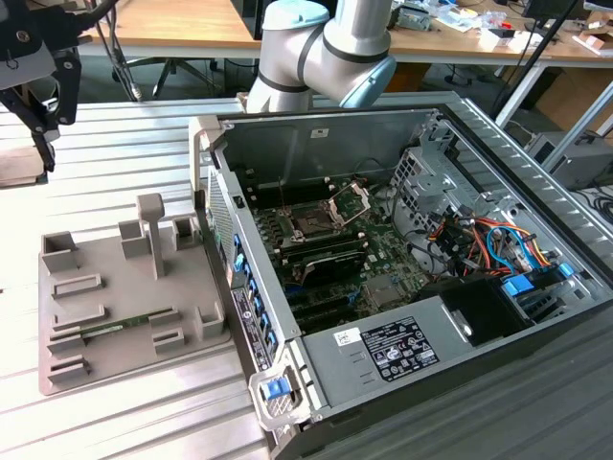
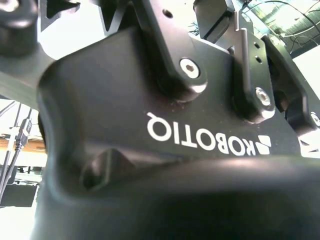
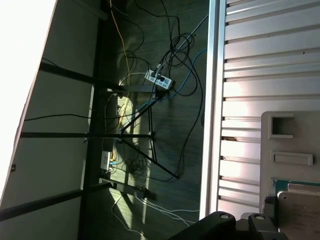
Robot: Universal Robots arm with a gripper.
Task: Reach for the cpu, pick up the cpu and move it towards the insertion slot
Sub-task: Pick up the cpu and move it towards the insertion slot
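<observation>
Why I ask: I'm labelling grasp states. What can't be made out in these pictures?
- cpu: held in the gripper, cut by the exterior view's left edge; the first wrist view's edge cuts it too.
- pincer: cut by the exterior view's left edge; its own body blocks the second wrist view.
- insertion slot: dark centre too small, exterior view.
</observation>
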